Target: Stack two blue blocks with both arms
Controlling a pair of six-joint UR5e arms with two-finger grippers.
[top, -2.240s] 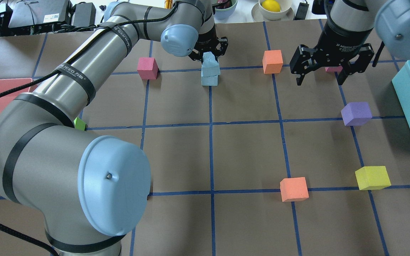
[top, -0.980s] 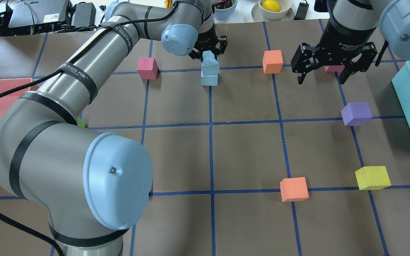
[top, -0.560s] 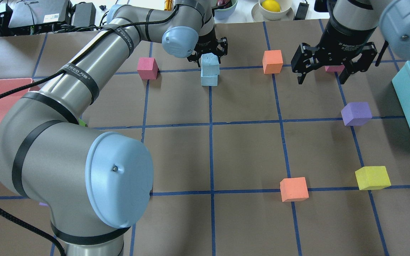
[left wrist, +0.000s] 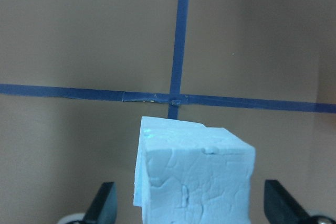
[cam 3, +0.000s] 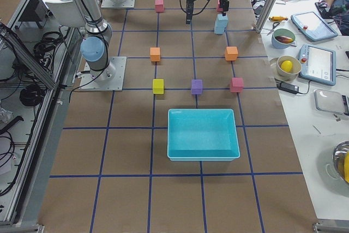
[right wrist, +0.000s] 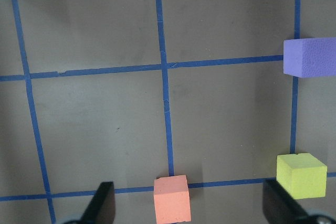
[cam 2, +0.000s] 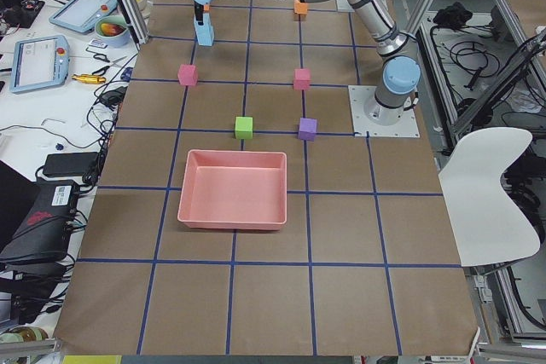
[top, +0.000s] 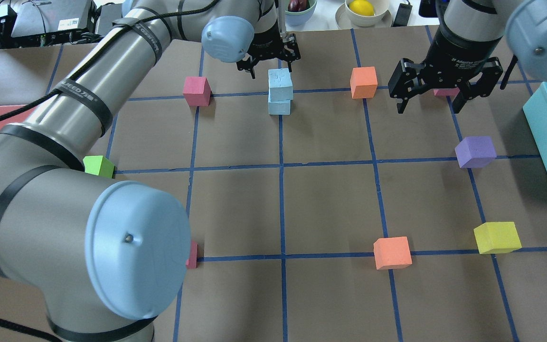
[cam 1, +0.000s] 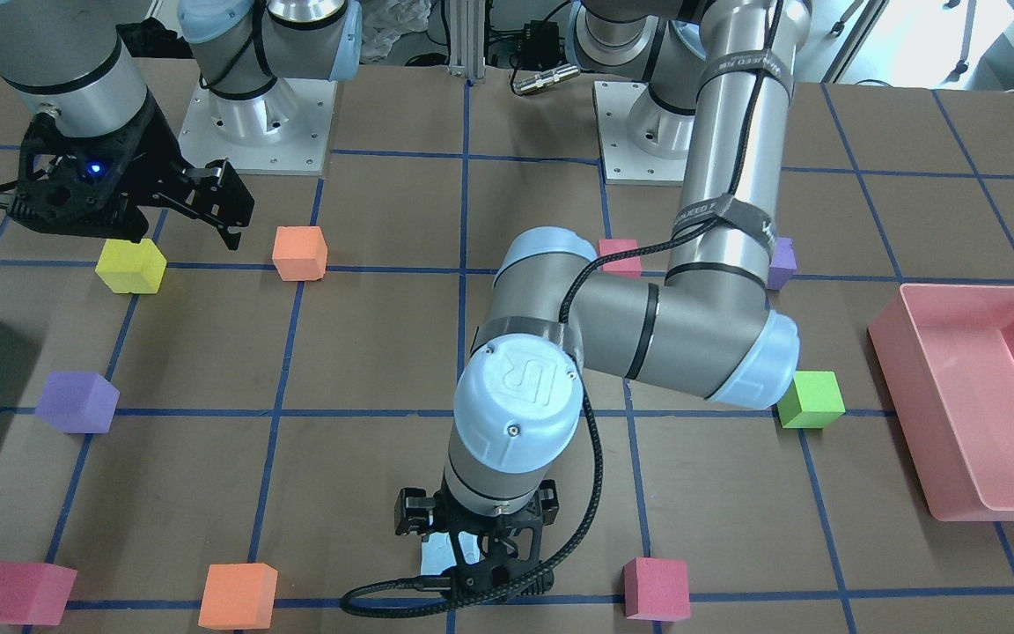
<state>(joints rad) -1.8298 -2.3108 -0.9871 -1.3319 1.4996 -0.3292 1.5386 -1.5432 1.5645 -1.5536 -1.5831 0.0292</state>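
The two blue blocks (top: 280, 90) stood one on the other at a crossing of blue tape lines on the far side of the tabletop (top: 330, 204). The upper block (top: 280, 77) sat roughly square on the lower block (top: 279, 106). The left claw (top: 272, 64) hung just above and behind the upper block with its jaws apart. In the left wrist view its fingers (left wrist: 103, 203) stood clear of both side faces and touched nothing. The right claw (top: 428, 102) hovered well off to the side, near an orange cube (top: 363, 82), also spread wide with nothing between its jaws.

Judging by the pitted, cracked faces, these were foam cubes: very light and soft. A hard squeeze would probably dent them or push them out of shape. The rough surface should have given the pads good friction, so only a gentle pinch looked necessary. Being so light, the stack would likely have toppled at a slight brush from a finger. The safest hold seemed to be on two opposite flat faces at about mid-height, with the fingers square to the faces rather than on a corner. Any approach or departure was best made straight up and down.
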